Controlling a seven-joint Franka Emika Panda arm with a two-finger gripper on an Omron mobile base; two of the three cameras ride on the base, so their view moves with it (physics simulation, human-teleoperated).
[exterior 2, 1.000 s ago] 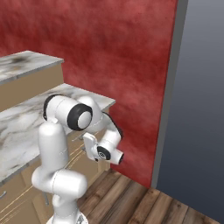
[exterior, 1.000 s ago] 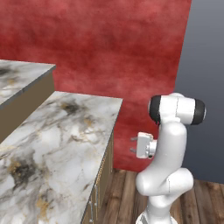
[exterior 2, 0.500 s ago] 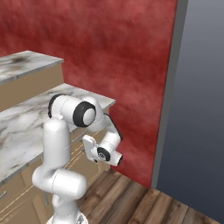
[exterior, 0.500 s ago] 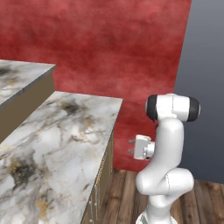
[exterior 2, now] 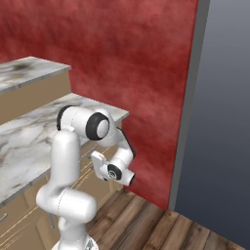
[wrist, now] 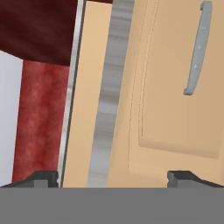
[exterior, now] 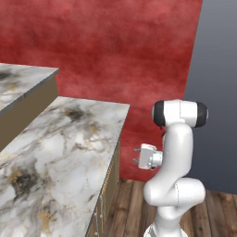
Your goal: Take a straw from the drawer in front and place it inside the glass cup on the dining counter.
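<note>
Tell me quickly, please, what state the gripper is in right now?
Gripper: open, holding nothing, facing the tan drawer front with its grey handle.

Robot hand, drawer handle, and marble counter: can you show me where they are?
gripper (wrist: 113, 177), hand view, midway between its two dark tips, wide open.
drawer handle (wrist: 196, 52), hand view, middle of the grey bar.
marble counter (exterior: 60, 148), left base view, bare top.

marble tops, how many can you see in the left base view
2: a lower marble top beside the arm, and a higher one stepped up behind it at far left. More may lie outside the picture.
</note>
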